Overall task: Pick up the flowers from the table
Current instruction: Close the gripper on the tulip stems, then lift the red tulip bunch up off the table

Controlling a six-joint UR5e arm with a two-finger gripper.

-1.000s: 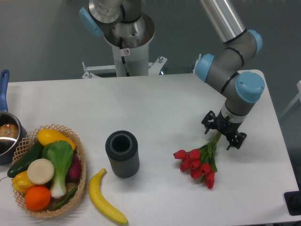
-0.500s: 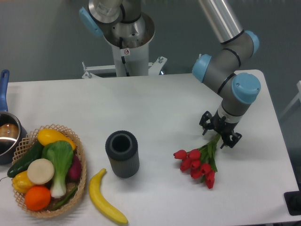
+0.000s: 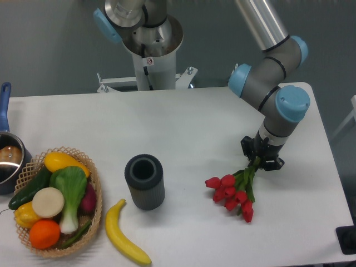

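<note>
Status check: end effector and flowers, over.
End effector shut on the flowers' stem end. Blooms resting on the table. Nothing in the way; cylinder well clear.

The bench (image 3: 183, 117) is smooth, matt white. The flowers (image 3: 236, 189) look like plastic or cloth, with slightly glossy red heads and matt green stems. The hand (image 3: 260, 157) is matt black, below a brushed metal arm (image 3: 261, 22) with pale blue plastic caps. The dark grey cylinder (image 3: 144, 181) is ribbed and matt. The basket (image 3: 94, 189) is rough woven wicker; the banana (image 3: 125, 233) looks like smooth plastic.
</note>
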